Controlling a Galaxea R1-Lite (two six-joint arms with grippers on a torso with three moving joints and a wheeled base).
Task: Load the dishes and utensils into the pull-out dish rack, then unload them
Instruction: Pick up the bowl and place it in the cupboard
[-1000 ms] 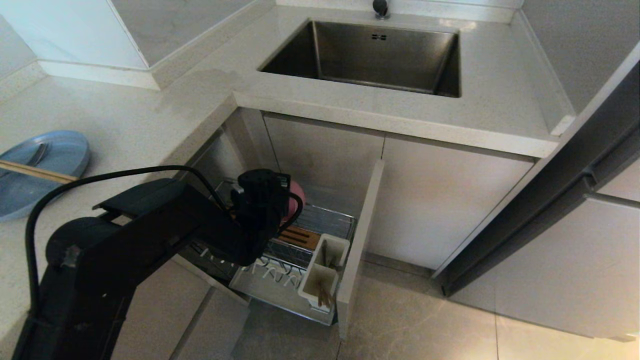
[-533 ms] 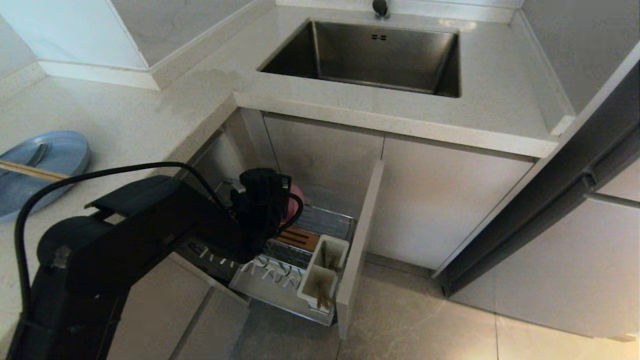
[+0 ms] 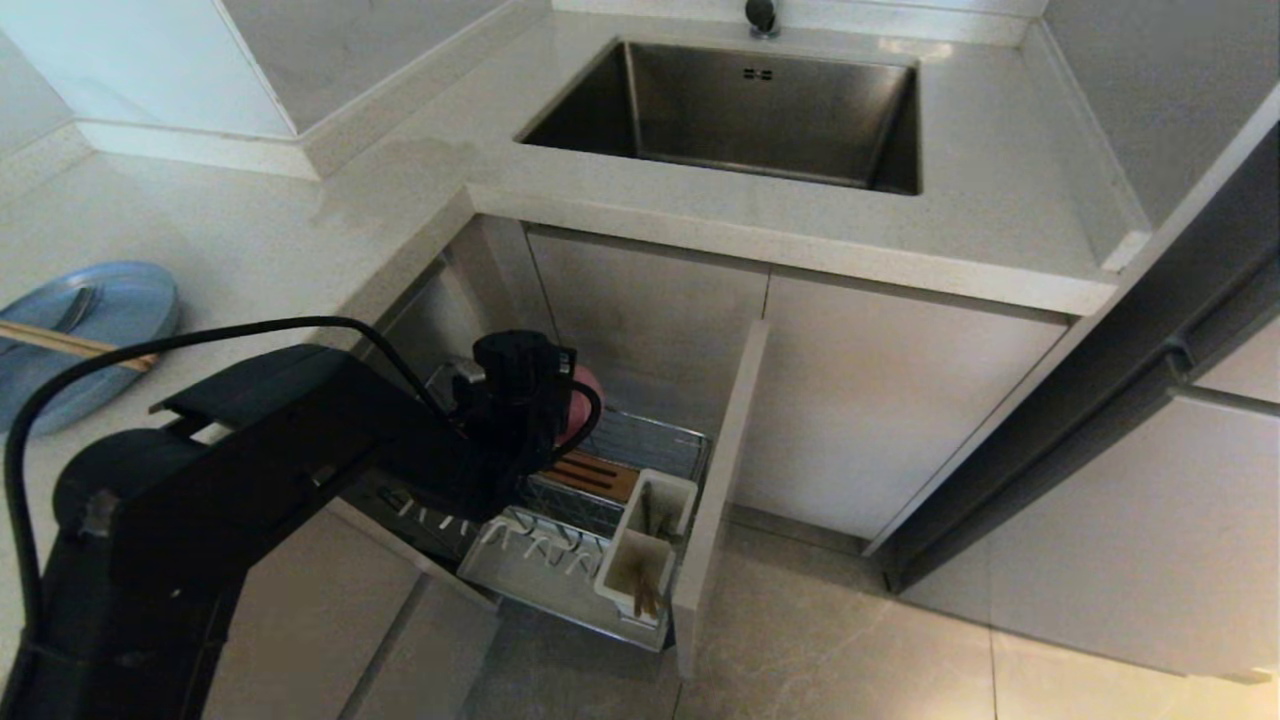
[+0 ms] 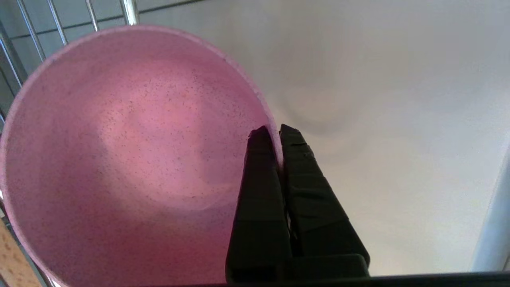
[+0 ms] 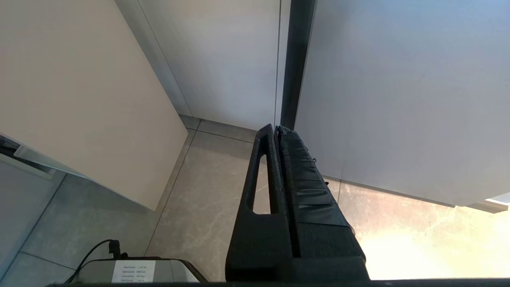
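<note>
My left gripper is shut on the rim of the pink bowl, one finger inside and one outside. In the head view the bowl shows just past my left wrist, over the back of the pull-out dish rack. The pale-blue plate lies on the counter at far left, with the chopsticks and the spoon resting on it. My right gripper hangs shut with nothing in it, over the floor.
The rack holds a wooden slotted strip, white prongs and white utensil cups with brown sticks in the near one. Its beige front panel stands to the right. The steel sink is above.
My left wrist, with the pink bowl held in it, has drawn a little to the left. The right arm has stayed still.
</note>
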